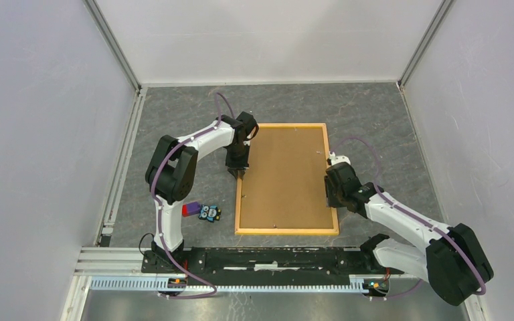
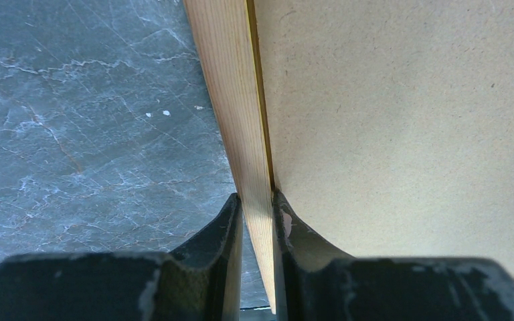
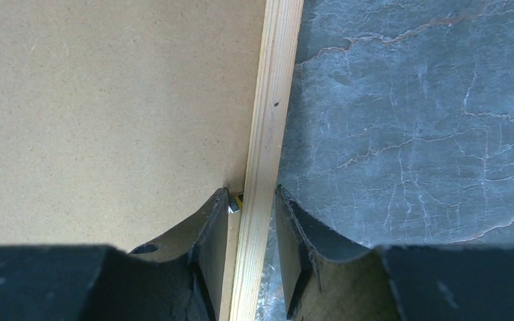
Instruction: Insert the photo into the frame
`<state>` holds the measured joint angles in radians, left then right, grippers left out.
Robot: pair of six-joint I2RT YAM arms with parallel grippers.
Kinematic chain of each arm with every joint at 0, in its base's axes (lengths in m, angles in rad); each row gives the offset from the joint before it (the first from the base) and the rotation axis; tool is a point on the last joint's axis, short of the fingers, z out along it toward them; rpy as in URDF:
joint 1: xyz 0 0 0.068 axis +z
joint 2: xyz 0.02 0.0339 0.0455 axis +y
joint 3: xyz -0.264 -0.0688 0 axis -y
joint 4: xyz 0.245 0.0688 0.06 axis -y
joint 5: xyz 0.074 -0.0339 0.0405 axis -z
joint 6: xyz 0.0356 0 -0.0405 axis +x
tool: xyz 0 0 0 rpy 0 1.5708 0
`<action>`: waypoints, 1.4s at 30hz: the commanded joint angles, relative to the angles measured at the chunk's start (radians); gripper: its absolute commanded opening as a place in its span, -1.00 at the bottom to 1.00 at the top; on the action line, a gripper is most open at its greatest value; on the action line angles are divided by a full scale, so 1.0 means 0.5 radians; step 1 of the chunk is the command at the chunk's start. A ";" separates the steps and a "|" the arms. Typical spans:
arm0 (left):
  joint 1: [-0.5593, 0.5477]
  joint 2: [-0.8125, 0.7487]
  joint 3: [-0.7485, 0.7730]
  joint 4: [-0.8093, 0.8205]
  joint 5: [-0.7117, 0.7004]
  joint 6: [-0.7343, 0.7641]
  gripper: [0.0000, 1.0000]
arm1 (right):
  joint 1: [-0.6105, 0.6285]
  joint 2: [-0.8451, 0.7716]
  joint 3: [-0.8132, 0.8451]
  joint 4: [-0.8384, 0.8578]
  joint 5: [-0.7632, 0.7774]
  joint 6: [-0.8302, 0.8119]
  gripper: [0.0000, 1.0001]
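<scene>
The frame [image 1: 286,231] lies flat in the middle of the table, its thin yellow-orange border around the brown hardboard backing panel [image 1: 284,177]. The photo is not in view. My left gripper [image 1: 236,172] stands at the frame's left rail. In the left wrist view the left gripper [image 2: 257,198] is closed on the wooden rail [image 2: 231,80], with the backing panel [image 2: 408,120] to the right. My right gripper [image 1: 330,198] stands at the frame's right rail. In the right wrist view the right gripper [image 3: 252,192] straddles the rail [image 3: 274,80] with gaps on both sides, beside the backing panel [image 3: 107,100].
A small blue-and-black toy [image 1: 208,212] and a red-purple block [image 1: 190,208] lie left of the frame's near corner. The black mounting rail [image 1: 261,257] runs along the near edge. White walls enclose the grey marbled table [image 1: 174,114].
</scene>
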<state>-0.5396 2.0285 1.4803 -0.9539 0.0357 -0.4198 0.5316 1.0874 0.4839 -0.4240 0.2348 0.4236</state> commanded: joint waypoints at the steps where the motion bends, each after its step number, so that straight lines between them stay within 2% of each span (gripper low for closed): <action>1: -0.010 0.078 0.017 0.094 0.063 0.017 -0.95 | 0.010 -0.009 0.009 -0.131 0.108 -0.006 -0.27; 9: -0.011 0.076 0.010 0.095 0.065 0.017 -0.96 | 0.028 0.028 0.003 -0.112 0.071 0.014 -0.20; 11: -0.011 0.080 0.012 0.096 0.079 0.015 -0.96 | 0.029 0.028 -0.018 -0.109 0.079 0.023 -0.26; 13: -0.011 0.078 0.017 0.095 0.085 0.014 -0.96 | 0.028 0.012 -0.040 -0.094 0.077 0.029 -0.45; 16: -0.010 0.078 0.011 0.095 0.078 0.014 -0.95 | 0.030 -0.003 -0.023 -0.091 0.086 0.020 -0.49; 19: -0.010 0.082 0.017 0.095 0.105 0.014 -0.96 | 0.029 0.017 0.073 -0.118 0.116 -0.017 -0.36; 23: -0.010 0.070 0.014 0.095 0.088 0.017 -0.95 | 0.014 0.076 0.249 -0.121 0.157 -0.080 0.01; 26: -0.011 0.061 0.009 0.095 0.106 0.017 -0.96 | -0.013 0.159 0.392 -0.125 0.213 -0.158 0.16; 28: -0.010 0.057 0.009 0.095 0.107 0.014 -0.96 | -0.042 0.217 0.475 -0.088 0.247 -0.219 0.38; 30: -0.012 0.058 0.011 0.096 0.109 0.012 -0.96 | -0.102 0.296 0.539 -0.016 0.225 -0.274 0.50; 36: -0.010 0.035 0.006 0.099 0.131 0.007 -0.96 | -0.283 0.684 0.808 0.129 0.138 -0.371 0.54; 42: -0.012 0.030 0.007 0.096 0.125 0.017 -0.96 | -0.388 1.015 1.046 0.211 -0.012 -0.369 0.40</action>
<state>-0.5343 2.0285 1.4803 -0.9539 0.0486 -0.4198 0.3557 1.5383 0.9268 -0.3744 0.2737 0.2573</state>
